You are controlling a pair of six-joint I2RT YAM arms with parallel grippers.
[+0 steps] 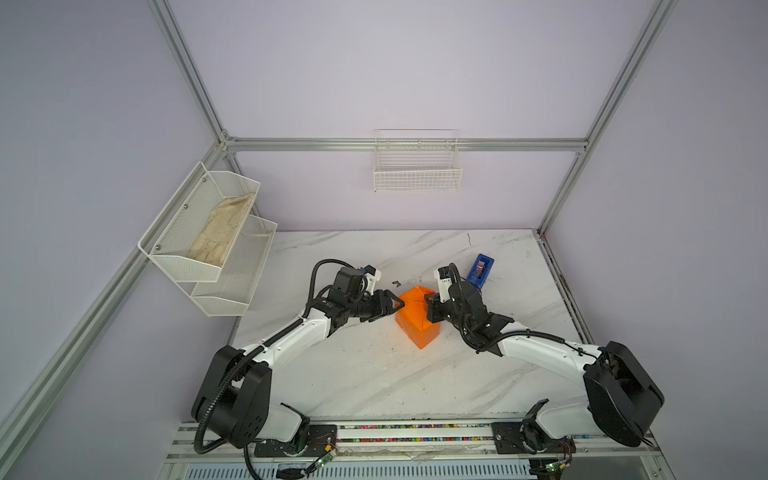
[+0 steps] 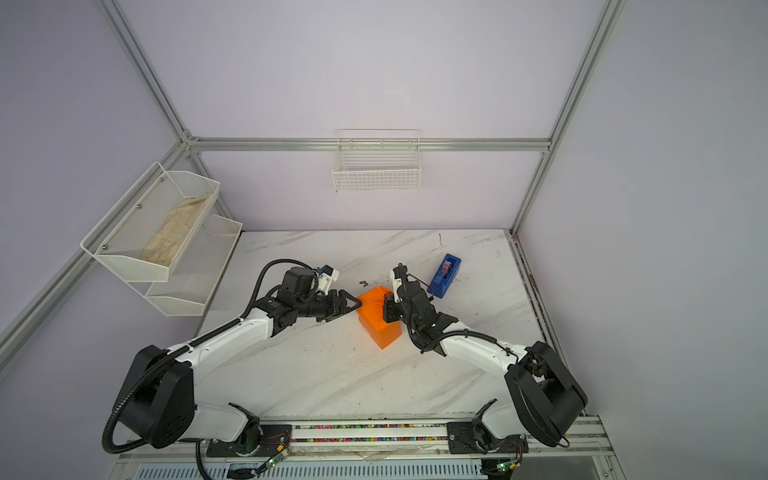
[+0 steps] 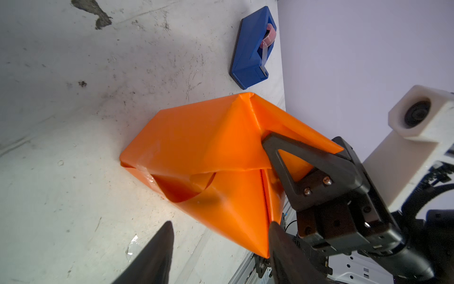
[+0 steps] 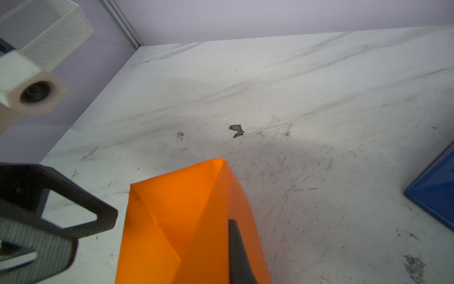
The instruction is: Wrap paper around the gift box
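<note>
Okay, the paper (image 1: pixel 417 318) stands folded up as an orange parcel mid-bench, a bit nearer the back edge than the front; its top is open with loose flaps. We can't see the gift box, since the paper hides it.

The left gripper (image 1: pixel 397 305) sits at the parcel's upper left edge. Its fingers (image 3: pixel 159 246) are spread, and in the left wrist view a parcel corner lies between them, with nothing pinched. The right gripper (image 3: pixel 267 143) comes in from the parcel's right side, with its jaws pressed together on a fold of the paper at the top rim.

A blue tape dispenser (image 1: pixel 480 271) lies toward the bench's (image 1: pixel 374 374) back right corner, well apart from the parcel. In both top views the right wrist sits between the two and in the left one covers part of the dispenser's near end. A small dark smudge (image 1: pixel 395 284) marks the bench just behind the parcel.

Off the bench, a mesh shelf (image 1: pixel 174 249) on the left wall holds a beige cloth (image 1: pixel 220 232), and a wire basket (image 1: pixel 417 174) hangs on the back wall.
</note>
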